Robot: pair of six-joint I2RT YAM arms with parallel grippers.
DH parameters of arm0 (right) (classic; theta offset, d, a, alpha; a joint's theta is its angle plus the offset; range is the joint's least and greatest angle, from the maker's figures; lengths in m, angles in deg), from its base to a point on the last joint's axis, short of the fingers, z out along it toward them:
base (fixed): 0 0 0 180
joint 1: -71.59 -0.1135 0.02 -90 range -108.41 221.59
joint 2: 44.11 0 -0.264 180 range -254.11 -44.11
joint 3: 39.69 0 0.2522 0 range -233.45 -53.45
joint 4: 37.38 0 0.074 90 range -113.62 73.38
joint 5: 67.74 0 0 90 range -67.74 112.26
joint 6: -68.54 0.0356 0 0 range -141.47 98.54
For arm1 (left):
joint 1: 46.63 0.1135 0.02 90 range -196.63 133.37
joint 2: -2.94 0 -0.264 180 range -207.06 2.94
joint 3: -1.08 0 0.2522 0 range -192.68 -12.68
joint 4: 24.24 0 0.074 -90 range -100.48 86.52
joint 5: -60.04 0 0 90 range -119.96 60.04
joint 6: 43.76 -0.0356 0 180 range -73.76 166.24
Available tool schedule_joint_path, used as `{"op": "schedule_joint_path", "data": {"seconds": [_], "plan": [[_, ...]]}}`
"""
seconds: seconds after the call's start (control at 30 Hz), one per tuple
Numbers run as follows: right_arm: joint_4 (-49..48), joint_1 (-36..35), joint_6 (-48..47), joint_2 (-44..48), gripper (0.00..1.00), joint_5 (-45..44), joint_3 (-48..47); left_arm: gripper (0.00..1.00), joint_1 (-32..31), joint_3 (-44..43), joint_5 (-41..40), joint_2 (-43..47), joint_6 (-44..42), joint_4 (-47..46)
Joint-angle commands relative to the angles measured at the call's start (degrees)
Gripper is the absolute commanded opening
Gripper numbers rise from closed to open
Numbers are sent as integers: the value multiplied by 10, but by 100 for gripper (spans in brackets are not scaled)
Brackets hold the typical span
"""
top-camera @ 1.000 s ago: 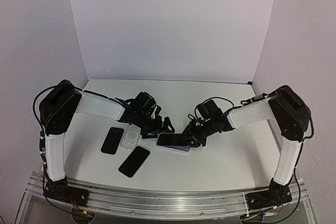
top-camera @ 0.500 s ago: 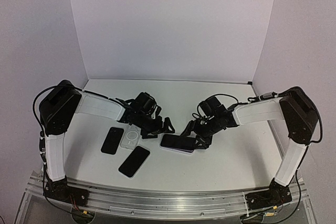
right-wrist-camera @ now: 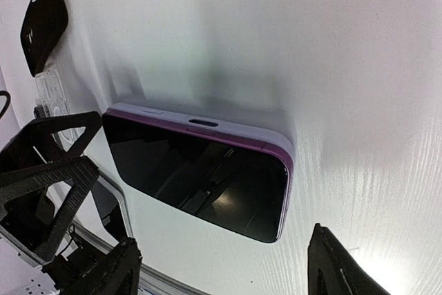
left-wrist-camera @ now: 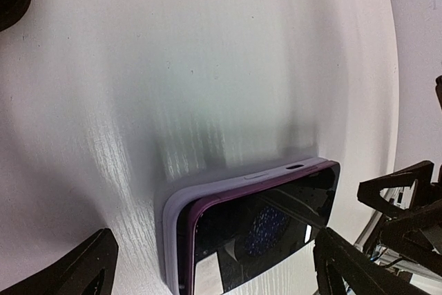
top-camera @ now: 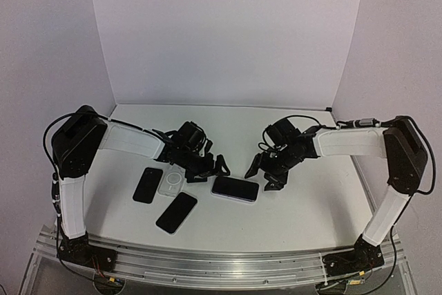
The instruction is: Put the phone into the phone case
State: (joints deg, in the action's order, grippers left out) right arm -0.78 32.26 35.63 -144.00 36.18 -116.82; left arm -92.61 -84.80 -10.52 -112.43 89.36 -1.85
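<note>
The phone (top-camera: 235, 188) sits on the phone case (left-wrist-camera: 168, 229), not yet pressed in. The left claw (top-camera: 207, 169) and right claw (top-camera: 264, 176) are both released. Next, probably press the corners flush.

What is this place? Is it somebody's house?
Probably a robot test booth in a lab, not a house. A left arm and right arm are bolted to a metal rail, plain white walls box in a white table, and a phone lies on it.
</note>
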Motion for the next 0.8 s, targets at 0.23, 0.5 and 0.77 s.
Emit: {"op": "schedule_joint_path", "data": {"seconds": [0.23, 0.5, 0.77], "plan": [[36, -1, -29, -51, 57, -25, -46, 91, -16, -23, -7, -24, -33, 100], [41, -5, -30, -73, 53, -20, -56, 70, -31, -48, -35, -39, -46, 137], [41, -14, -30, -90, 50, -16, -70, 44, -32, -47, -75, -42, -42, 159]]}}
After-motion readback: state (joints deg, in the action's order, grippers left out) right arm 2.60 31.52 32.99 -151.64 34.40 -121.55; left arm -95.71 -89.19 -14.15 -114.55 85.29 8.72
